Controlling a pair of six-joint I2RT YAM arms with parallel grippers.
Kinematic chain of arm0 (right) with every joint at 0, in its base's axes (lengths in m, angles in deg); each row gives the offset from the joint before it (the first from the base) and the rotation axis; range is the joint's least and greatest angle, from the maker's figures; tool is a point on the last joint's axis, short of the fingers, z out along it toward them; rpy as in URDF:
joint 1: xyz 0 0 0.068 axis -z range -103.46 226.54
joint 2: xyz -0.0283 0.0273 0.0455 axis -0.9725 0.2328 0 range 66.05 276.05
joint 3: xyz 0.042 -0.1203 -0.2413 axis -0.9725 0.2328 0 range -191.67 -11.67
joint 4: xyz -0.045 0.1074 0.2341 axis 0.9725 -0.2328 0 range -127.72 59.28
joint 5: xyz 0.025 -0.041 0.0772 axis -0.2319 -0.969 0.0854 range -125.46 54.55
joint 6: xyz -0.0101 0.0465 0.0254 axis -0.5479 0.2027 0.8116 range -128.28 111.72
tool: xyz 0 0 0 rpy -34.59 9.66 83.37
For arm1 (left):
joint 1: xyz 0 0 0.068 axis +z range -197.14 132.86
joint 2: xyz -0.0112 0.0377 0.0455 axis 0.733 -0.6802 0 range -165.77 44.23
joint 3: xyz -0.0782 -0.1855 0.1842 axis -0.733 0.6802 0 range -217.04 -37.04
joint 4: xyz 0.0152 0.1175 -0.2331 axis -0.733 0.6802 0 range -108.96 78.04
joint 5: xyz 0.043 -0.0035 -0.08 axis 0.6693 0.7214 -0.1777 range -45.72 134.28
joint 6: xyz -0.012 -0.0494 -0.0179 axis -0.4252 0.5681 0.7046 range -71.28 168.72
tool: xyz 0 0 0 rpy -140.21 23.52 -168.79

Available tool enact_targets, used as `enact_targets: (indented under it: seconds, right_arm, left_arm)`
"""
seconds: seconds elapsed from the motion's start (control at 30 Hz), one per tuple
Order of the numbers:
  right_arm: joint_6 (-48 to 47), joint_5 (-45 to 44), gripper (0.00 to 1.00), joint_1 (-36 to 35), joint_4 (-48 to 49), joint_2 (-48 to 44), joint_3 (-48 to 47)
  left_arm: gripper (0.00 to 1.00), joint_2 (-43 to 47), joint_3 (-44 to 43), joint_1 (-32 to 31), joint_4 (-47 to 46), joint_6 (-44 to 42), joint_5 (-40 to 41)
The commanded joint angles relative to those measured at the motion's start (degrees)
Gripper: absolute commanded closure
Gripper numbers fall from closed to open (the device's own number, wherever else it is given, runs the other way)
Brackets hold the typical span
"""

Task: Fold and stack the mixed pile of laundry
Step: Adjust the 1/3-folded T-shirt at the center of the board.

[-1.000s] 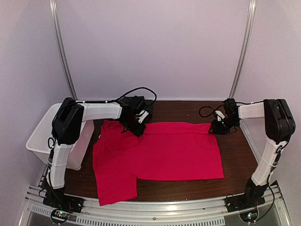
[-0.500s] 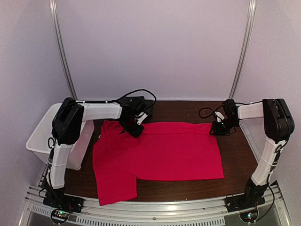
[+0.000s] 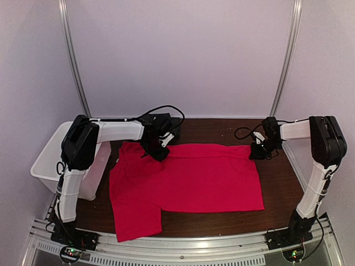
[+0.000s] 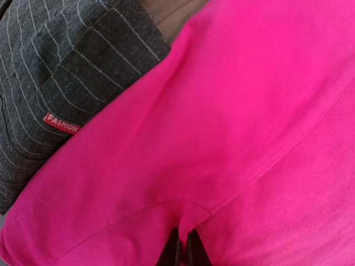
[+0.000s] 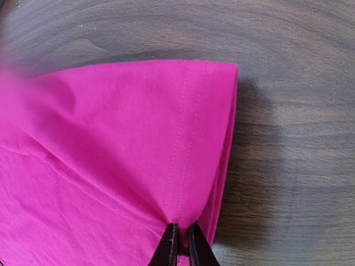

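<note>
Spread flat on table (image 3: 277,188): red T-shirt (image 3: 188,177); left gripper (image 4: 182,247) pinched tight on a seam inside its 11 o'clock edge; right gripper (image 5: 182,244) nipping its 2 o'clock hem corner; pinstriped shirt (image 4: 61,83) touching it at 11 o'clock.

T-shirt (image 3: 188,177): is showing bright red. Button-up shirt (image 4: 66,61), beside the T-shirt: is showing dark charcoal with pale pinstripes, carrying a red label (image 4: 61,123) lettered white. Table (image 3: 277,183), under the T-shirt: is showing dark brown woodgrain. Bin (image 3: 44,166), left of the T-shirt: is showing white.
</note>
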Motion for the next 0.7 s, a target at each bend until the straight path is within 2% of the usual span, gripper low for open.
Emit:
enact_targets:
  seconds: [0.0, 0.13, 0.43, 0.63, 0.67]
  right_arm:
    - [-0.05, -2.01, 0.93, -0.09, -2.45, -1.35, -2.1]
    - [-0.14, -2.73, 1.0, -0.08, -3.35, -2.69, -2.33]
    - [-0.29, -5.38, 1.0, -0.06, -4.76, -5.99, -1.06]
    - [-0.4, -5.14, 1.0, -0.09, -3.67, -3.48, 0.12]
    - [-0.4, -5.11, 1.0, -0.08, -3.43, -3.16, 0.35]
  left_arm:
    - [1.0, 1.75, -0.3, -0.27, 0.85, -0.78, 1.53]
    - [1.0, 3.37, 0.2, -0.27, 1.7, -1.23, 1.37]
    - [1.0, 7.28, 3.78, -0.27, 2.41, -2.14, 2.03]
    - [1.0, 5.3, 4.34, -0.22, 2.19, -2.26, 0.32]
    - [0.97, 4.93, 4.45, -0.26, 1.96, -2.23, 0.08]
